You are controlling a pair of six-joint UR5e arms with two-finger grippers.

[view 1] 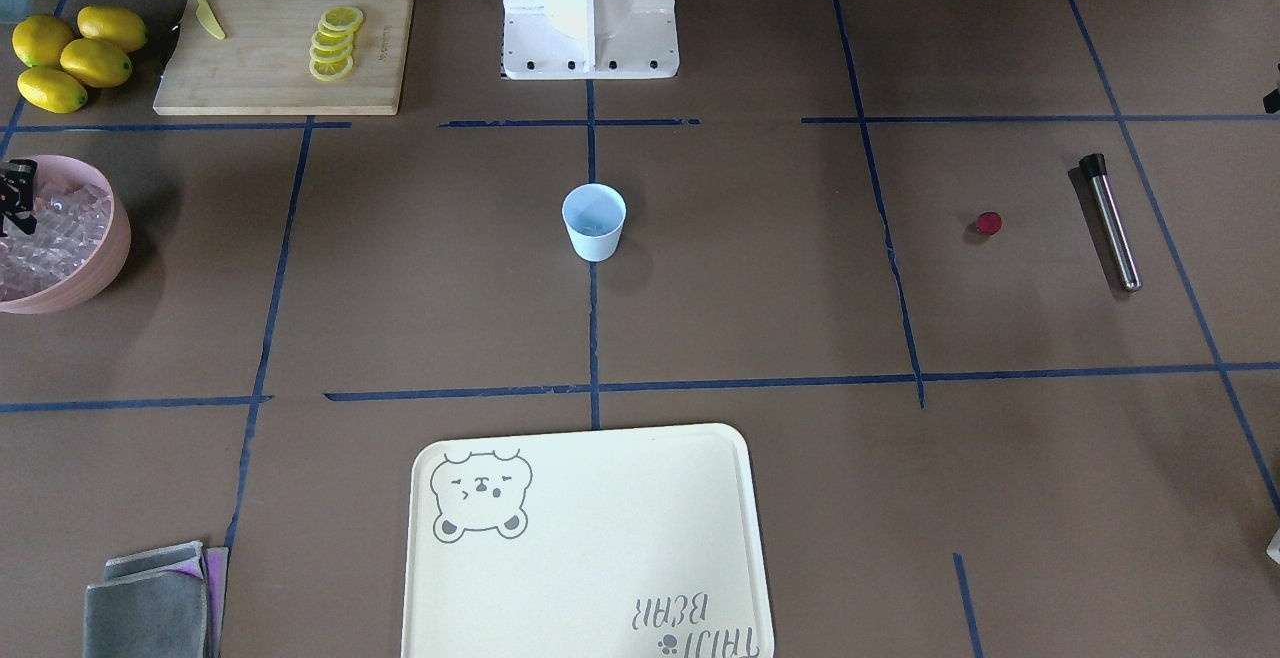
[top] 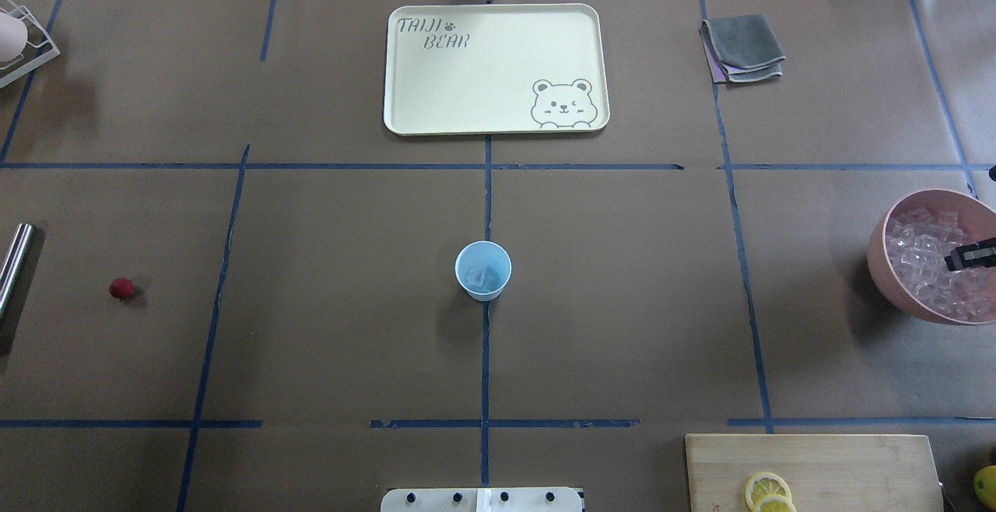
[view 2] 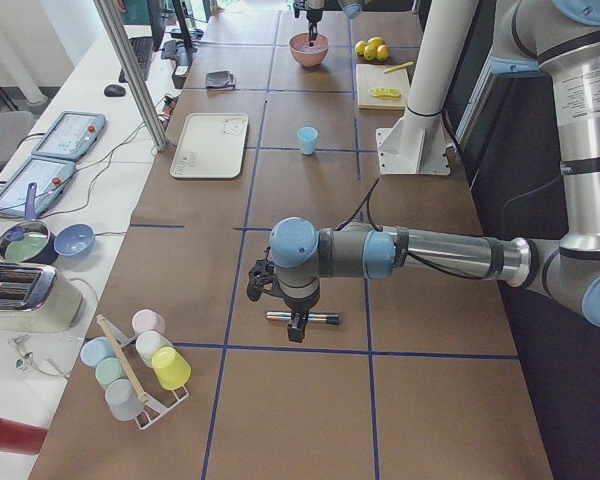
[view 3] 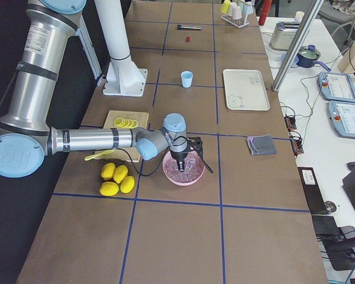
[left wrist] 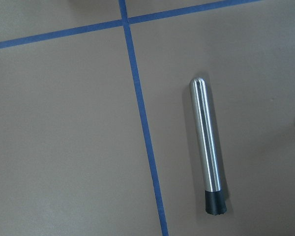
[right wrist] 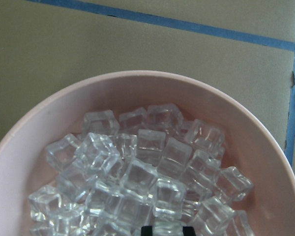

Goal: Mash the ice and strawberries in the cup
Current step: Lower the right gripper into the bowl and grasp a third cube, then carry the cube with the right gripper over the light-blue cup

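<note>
— Which step is the robot on?
— Fetching ice, by the look of it. The right claw (top: 953,261) hangs in the pink bowl (top: 883,263) among the ice (right wrist: 137,172); whether it grips a cube cannot be told. The left claw (view 2: 295,325) is open, above the muddler (left wrist: 209,147).
— And next?
— Probably lifting a cube to the cup (top: 483,271), mid-counter (top: 622,325); the strawberry (top: 120,289) lies well apart from it, near the muddler

Silver-grey tubular arms (view 2: 440,255) carry pale-blue joint caps (view 2: 296,241) and, seemingly, a black cable (view 2: 358,205); the pedestal (view 1: 590,18) is white.
</note>
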